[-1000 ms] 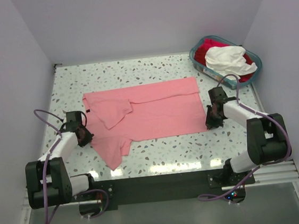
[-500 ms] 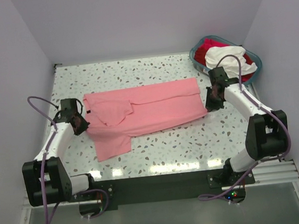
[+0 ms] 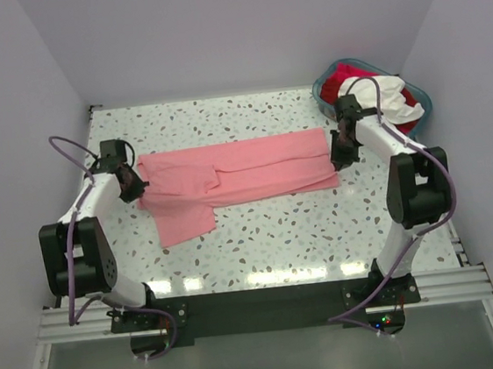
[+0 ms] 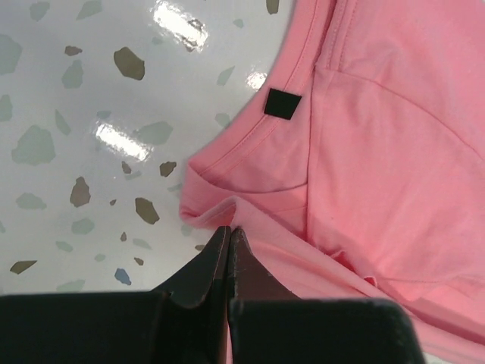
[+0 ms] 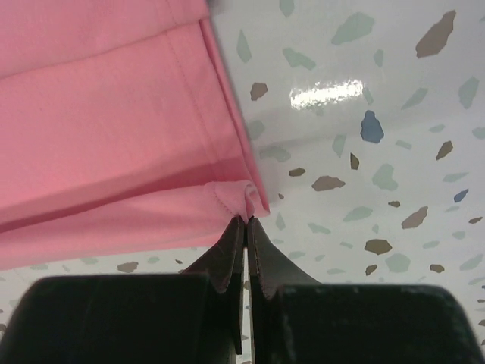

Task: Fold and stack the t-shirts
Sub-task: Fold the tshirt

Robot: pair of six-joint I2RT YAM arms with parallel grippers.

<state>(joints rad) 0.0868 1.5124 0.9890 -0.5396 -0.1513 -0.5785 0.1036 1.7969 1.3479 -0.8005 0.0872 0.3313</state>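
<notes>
Terrazzo, glossy and speckled, makes the table [image 3: 261, 236], and across its middle lies the salmon-pink t-shirt [image 3: 245, 171], soft matte knit in a long part-folded band with one sleeve toward the near edge. At the far right corner the white t-shirt [image 3: 387, 95] and red t-shirt [image 3: 333, 83] sit crumpled in the teal plastic basket [image 3: 317, 91]. My left gripper [image 4: 229, 231] is pinched tight on a pink wrinkle beside the stitched collar, my right gripper [image 5: 244, 221] clamped on the puckered hem corner opposite — and smallest, a square dark neck tag [image 4: 283, 102] sits on the collar.
</notes>
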